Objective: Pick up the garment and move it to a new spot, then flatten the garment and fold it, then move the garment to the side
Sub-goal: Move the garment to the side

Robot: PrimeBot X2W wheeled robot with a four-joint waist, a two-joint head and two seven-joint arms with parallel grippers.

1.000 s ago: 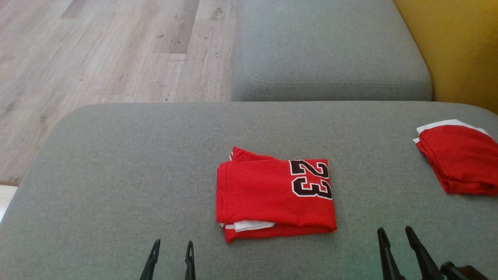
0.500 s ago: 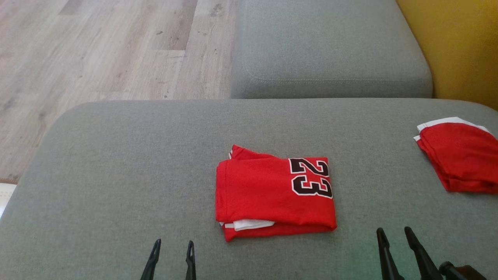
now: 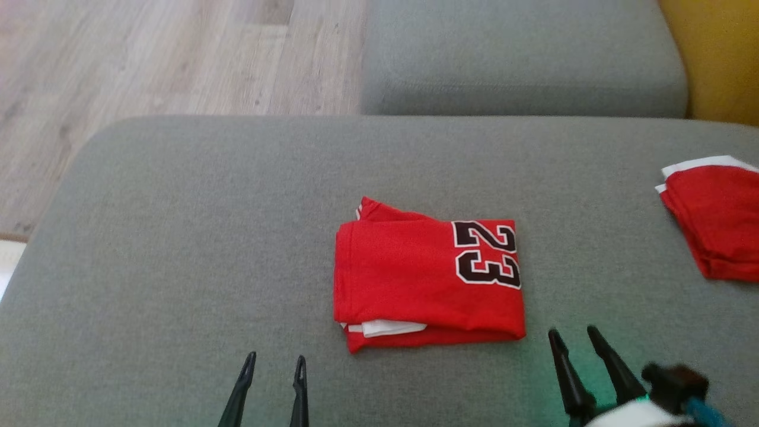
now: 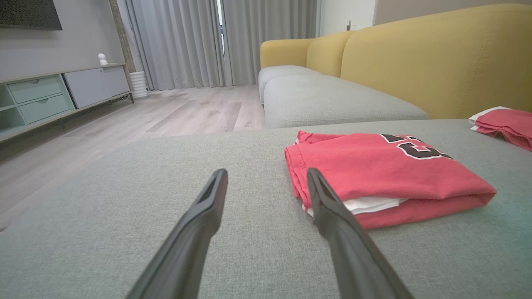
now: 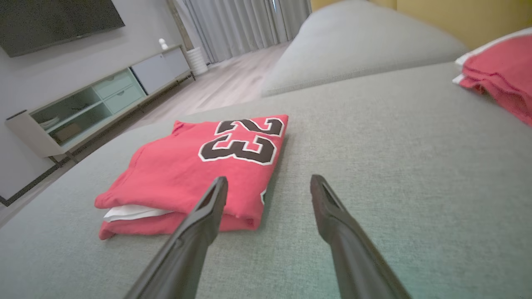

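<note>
The garment (image 3: pixel 427 276) is a red jersey with a black "23", folded into a flat rectangle in the middle of the grey cushion (image 3: pixel 178 237); a white layer shows at its near edge. It lies right of the left fingers in the left wrist view (image 4: pixel 386 174) and left of the right fingers in the right wrist view (image 5: pixel 199 166). My left gripper (image 3: pixel 274 360) is open, near the cushion's front, left of the garment. My right gripper (image 3: pixel 572 335) is open just off the garment's near right corner. Neither touches it.
A second folded red and white garment (image 3: pixel 717 219) lies at the cushion's right edge. Another grey seat cushion (image 3: pixel 516 59) and the yellow sofa back (image 3: pixel 723 59) lie beyond. Wooden floor (image 3: pixel 148 59) is to the left; a TV cabinet (image 4: pixel 45 99) stands across the room.
The camera has shifted, so the whole picture has slid. My right gripper has come down and left toward the garment's near right corner, its wrist now showing. The garment lies as before.
</note>
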